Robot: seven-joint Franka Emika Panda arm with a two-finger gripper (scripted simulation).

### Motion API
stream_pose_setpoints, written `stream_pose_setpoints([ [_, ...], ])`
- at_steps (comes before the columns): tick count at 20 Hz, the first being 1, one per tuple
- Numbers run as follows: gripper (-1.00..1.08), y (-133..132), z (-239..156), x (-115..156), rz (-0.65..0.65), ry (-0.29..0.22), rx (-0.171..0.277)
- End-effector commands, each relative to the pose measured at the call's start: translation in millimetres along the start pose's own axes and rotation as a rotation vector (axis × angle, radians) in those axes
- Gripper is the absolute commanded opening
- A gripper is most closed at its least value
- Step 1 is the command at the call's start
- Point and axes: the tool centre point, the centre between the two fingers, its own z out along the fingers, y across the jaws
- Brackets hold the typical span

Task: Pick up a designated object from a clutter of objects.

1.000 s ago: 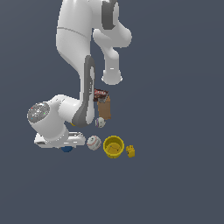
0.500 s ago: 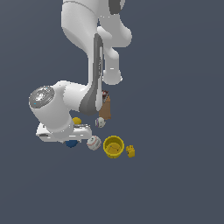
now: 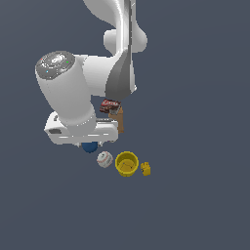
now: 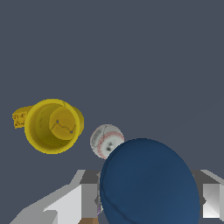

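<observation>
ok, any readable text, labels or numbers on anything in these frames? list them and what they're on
None can be read.
Dark red packet: pale marks on its face, too blurred to read.
Brown box: no print visible.
Baseball: red stitching only, no lettering.
Yellow cup, blue ball: no lettering visible.

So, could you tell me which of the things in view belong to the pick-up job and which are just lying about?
Part of the job:
- blue ball, the one to pick up
- gripper, sitting right over it

Just lying about:
- white baseball
- yellow cup
- small yellow piece
- brown box
- dark red packet
</observation>
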Motion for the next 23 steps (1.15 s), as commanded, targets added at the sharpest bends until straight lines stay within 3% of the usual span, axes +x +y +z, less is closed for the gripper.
stream_pose_setpoints([
  [1,-1.00,-16.5,-27.2,0.5,0.000,0.000,-0.001],
  [12,-1.00,-74.7,-121.8,6.7,0.001,0.000,-0.001],
  [23,-1.00,-92.2,-150.0,11.1,0.000,0.001,0.000],
])
